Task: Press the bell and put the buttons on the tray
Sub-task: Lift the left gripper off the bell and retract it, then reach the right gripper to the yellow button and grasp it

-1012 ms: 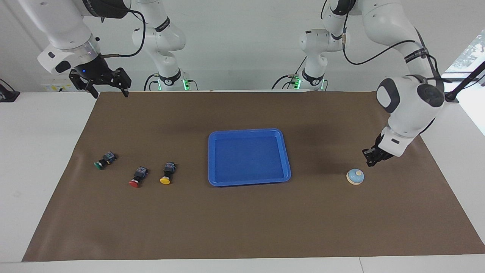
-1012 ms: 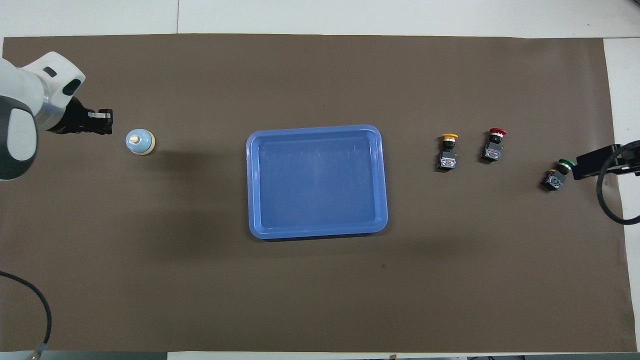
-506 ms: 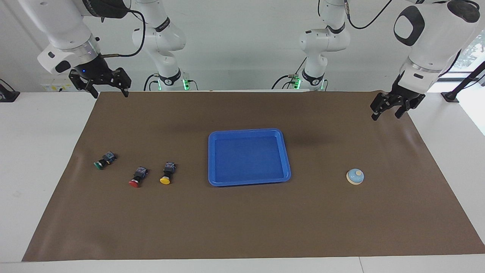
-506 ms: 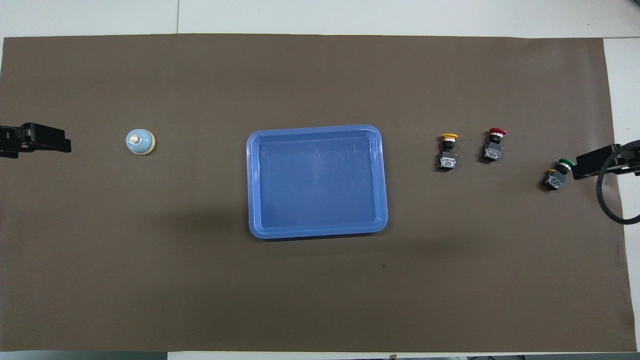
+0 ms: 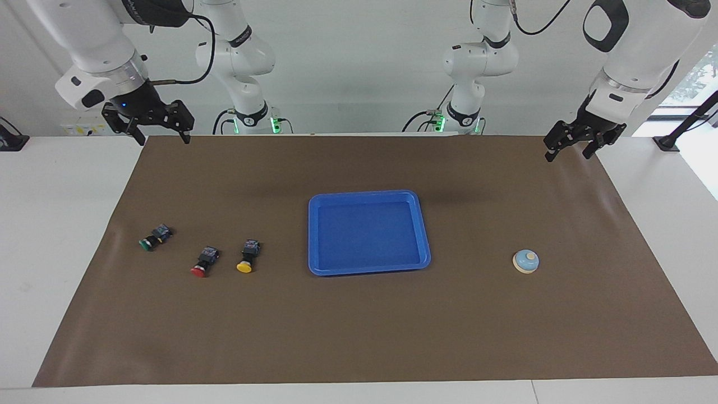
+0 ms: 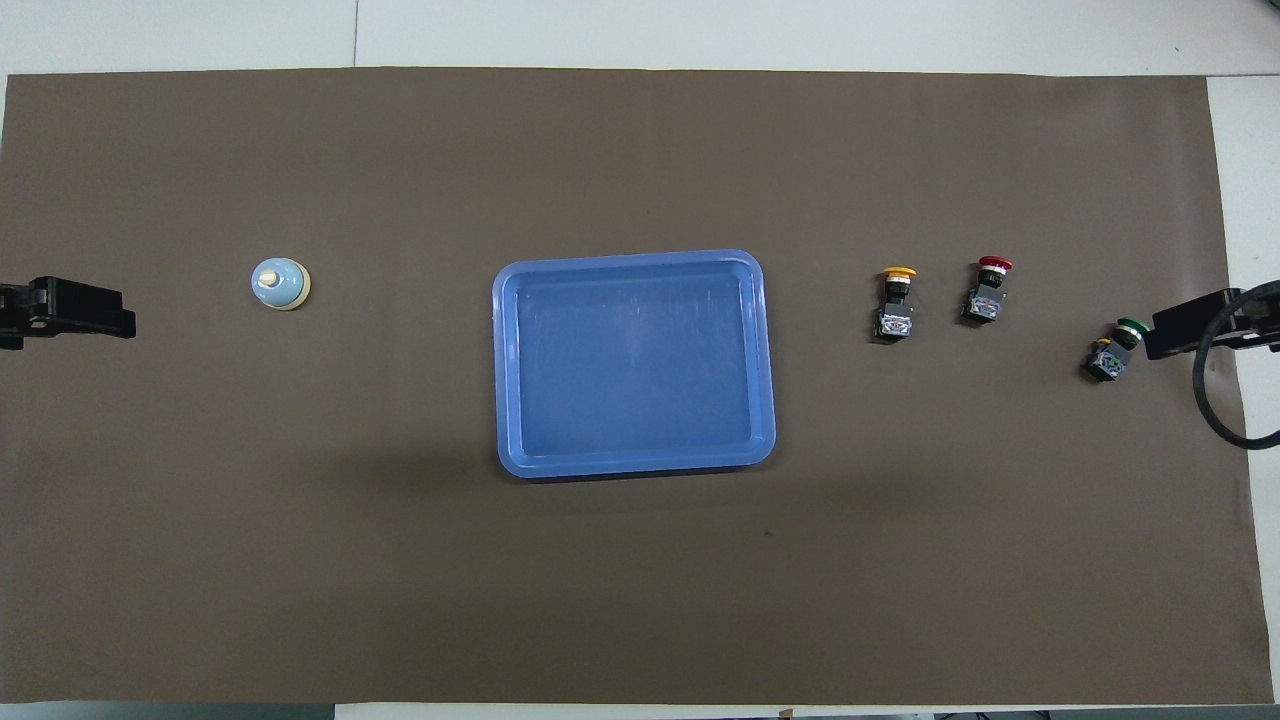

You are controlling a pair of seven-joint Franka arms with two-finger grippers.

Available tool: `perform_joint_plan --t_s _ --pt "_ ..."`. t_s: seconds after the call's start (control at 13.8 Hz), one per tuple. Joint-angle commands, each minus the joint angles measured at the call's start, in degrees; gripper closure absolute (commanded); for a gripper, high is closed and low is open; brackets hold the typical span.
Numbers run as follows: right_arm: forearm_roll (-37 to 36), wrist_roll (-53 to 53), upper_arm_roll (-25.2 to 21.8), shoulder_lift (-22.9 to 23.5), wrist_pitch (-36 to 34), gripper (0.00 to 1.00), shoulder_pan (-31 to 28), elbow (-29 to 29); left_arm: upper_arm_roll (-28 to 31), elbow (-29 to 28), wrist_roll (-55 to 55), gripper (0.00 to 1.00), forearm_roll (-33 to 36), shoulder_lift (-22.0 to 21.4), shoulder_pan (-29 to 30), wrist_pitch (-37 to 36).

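The light-blue bell (image 5: 525,261) (image 6: 280,284) stands alone on the brown mat toward the left arm's end. A bright-blue tray (image 5: 369,194) (image 6: 630,257) lies at the mat's middle with nothing in it. Three buttons lie on their sides toward the right arm's end: yellow (image 5: 247,259) (image 6: 897,298), red (image 5: 202,265) (image 6: 988,290) and green (image 5: 150,240) (image 6: 1115,350). My left gripper (image 5: 567,152) (image 6: 70,310) hangs open and empty, raised over the middle of the mat's edge at its own end. My right gripper (image 5: 162,137) (image 6: 1190,325) waits open and empty, raised over the middle of the mat's edge at its end.
A brown mat (image 5: 359,336) covers most of the white table (image 5: 56,224). A black cable (image 6: 1215,400) loops from the right arm over the mat's edge beside the green button. Both arm bases stand at the table's edge by the robots.
My left gripper rose from just beside the bell, opened, and drew back to the middle of the mat's edge at its own end. The bell, tray, buttons and right arm stayed put.
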Motion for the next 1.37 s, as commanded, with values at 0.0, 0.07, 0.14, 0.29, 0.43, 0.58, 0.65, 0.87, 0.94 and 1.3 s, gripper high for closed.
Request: perform_joint_plan --t_s 0.0,0.07,0.14,0.29,0.43,0.58,0.65,0.87,0.94,1.3 --pt "0.50 -0.81 -0.06 -1.15 -0.72 0.00 -0.42 -0.90 -0.06 1.05 -0.01 0.00 0.25 0.14 -0.55 -3.14" --pt "0.50 -0.90 -0.06 -1.15 -2.12 0.00 -0.68 -0.90 -0.15 0.44 -0.10 0.00 0.25 -0.12 -0.90 -3.22" --pt "0.50 -1.16 -0.06 -1.24 -4.04 0.00 -0.95 -0.90 -0.41 0.17 -0.10 0.00 0.25 -0.21 -0.90 -3.22" --pt "0.50 -1.08 -0.06 -1.24 -4.68 0.00 -0.77 -0.81 -0.50 0.08 -0.01 0.00 0.25 -0.39 -0.90 -4.45" --pt "0.50 -1.34 -0.06 -1.42 -4.68 0.00 -0.77 -0.73 -0.50 0.08 0.07 0.00 0.25 -0.39 -0.90 -5.07" --pt "0.50 -1.08 0.21 -1.42 -4.68 0.00 -0.42 -0.73 -0.50 0.08 0.07 0.00 0.25 -0.48 -0.90 -5.16" --pt "0.50 -0.81 0.30 -1.51 -4.77 0.00 -0.33 -0.81 -0.50 -0.01 0.07 0.00 0.25 -0.48 -0.90 -5.16" --pt "0.85 -0.03 0.56 -2.64 -2.76 0.00 -0.16 -3.52 -0.50 0.08 -0.28 0.00 0.25 -0.56 -0.90 -5.60" --pt "0.85 1.98 0.56 -3.17 -0.74 0.00 0.45 -4.67 -0.41 0.17 -0.54 0.00 0.25 -0.56 -0.73 -4.90" --pt "0.85 8.41 0.56 -5.72 10.50 0.00 5.03 -15.90 -0.33 0.17 -0.54 0.00 0.25 -0.48 -0.11 -4.98"
